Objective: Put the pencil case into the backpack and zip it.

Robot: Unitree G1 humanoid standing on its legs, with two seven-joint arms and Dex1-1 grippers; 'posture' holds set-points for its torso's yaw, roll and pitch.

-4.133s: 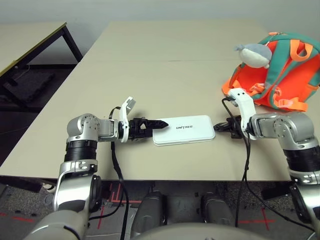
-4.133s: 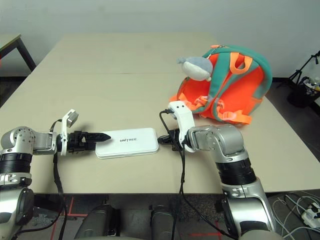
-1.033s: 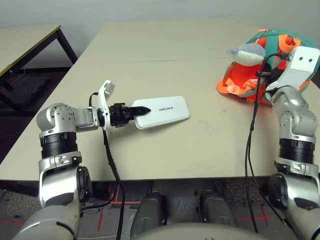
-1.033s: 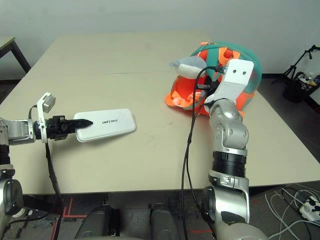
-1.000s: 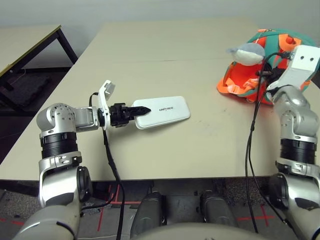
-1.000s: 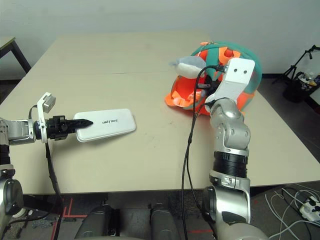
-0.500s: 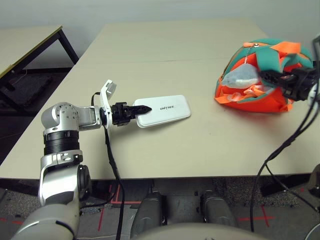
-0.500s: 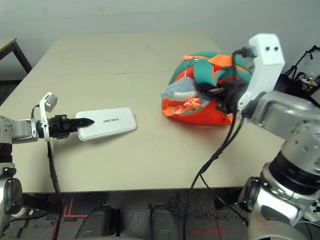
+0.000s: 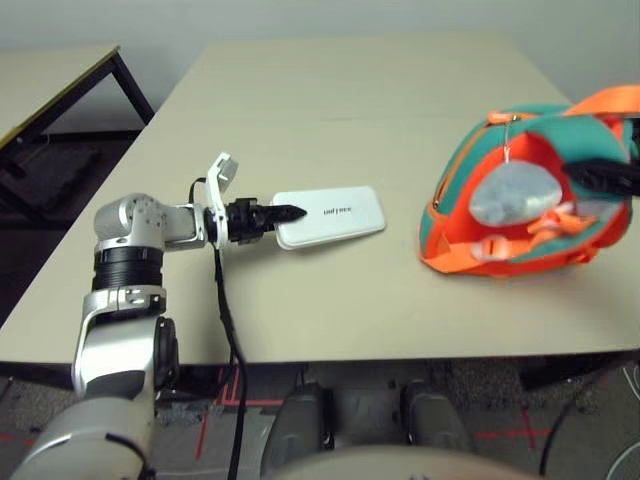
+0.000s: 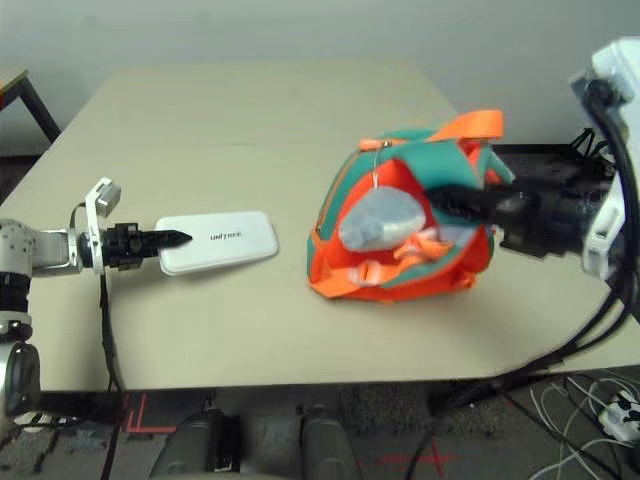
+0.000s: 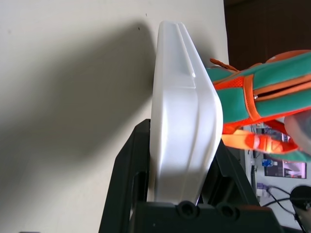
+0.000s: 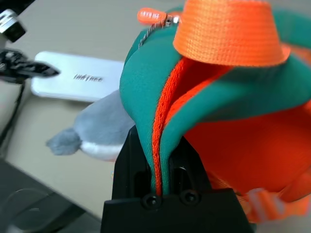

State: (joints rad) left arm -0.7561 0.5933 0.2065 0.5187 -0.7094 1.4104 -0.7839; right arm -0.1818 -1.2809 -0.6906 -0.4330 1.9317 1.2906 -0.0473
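- Right arm's forearm ran out of frame at the edge in both eye views; black cables point(image 10: 627, 215) crossed in front of it.
- Motion smear softened the right gripper point(image 12: 158, 136) and the backpack point(image 10: 408, 178) in the eye views, so I couldn't make out small buckle detail.
- Backpack's inside was out of my sight. Couldn't tell what it held, or how far its main zip was open.
- Pencil case point(image 9: 335, 216): in my left gripper point(image 11: 184, 138), out in front of the robot, outside the backpack and well apart from it. Couldn't confirm whether its underside touched the table point(image 10: 200, 335).
- Left gripper: clamped on one end of the case, a finger on each broad face.
- Right gripper: closed on a fold of teal fabric with orange-red trim, below the orange loop point(image 12: 226, 34) of the backpack.
- Backpack sat on the table on the robot's right, leaning.
- Count: one pencil case, one backpack, one grey-white plush toy point(image 10: 382, 218) hanging at the backpack's front on a thin chain point(image 10: 376, 168).
- Tables: two, the work one plus a second table point(image 9: 45, 80) off to the robot's left.
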